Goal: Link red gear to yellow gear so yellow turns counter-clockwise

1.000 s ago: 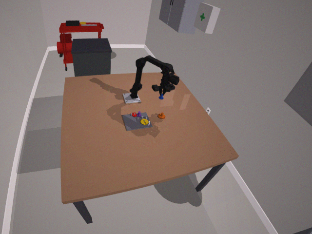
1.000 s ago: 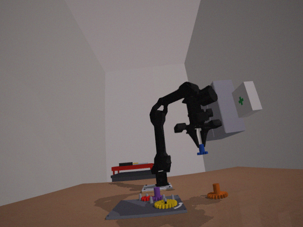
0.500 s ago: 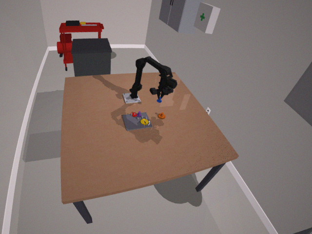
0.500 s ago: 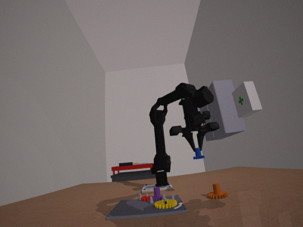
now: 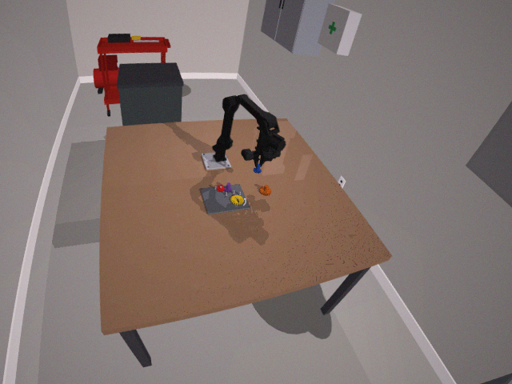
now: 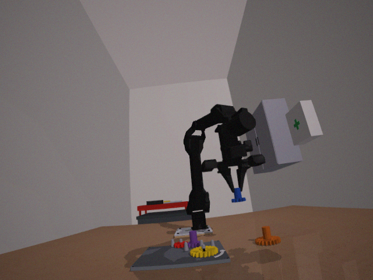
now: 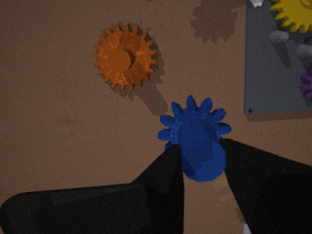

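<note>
My gripper (image 6: pixel 237 189) (image 7: pixel 199 150) is shut on the stem of the blue gear (image 5: pixel 258 169) (image 6: pixel 238 199) (image 7: pixel 200 141), high above the table. The grey board (image 5: pixel 214 204) (image 6: pixel 153 259) (image 7: pixel 268 93) lies to one side, below the gripper's height. On it are the red gear (image 5: pixel 220 188) (image 6: pixel 180 244), the purple gear (image 5: pixel 228 188) (image 6: pixel 193 239) (image 7: pixel 307 84) beside it, and the yellow gear (image 5: pixel 237 200) (image 6: pixel 204 251) (image 7: pixel 294 12) with its black stripe and white arrow. Several empty pegs show. The orange gear (image 5: pixel 265 190) (image 6: pixel 267 238) (image 7: pixel 122 58) stands upright on the table.
The arm's pale base plate (image 5: pixel 210 166) (image 6: pixel 180 232) is behind the board. The wooden table (image 5: pixel 165 256) (image 6: pixel 316 235) (image 7: pixel 58 161) carries everything. A dark cabinet (image 5: pixel 150 99) and a red machine (image 5: pixel 136 46) stand beyond its back edge.
</note>
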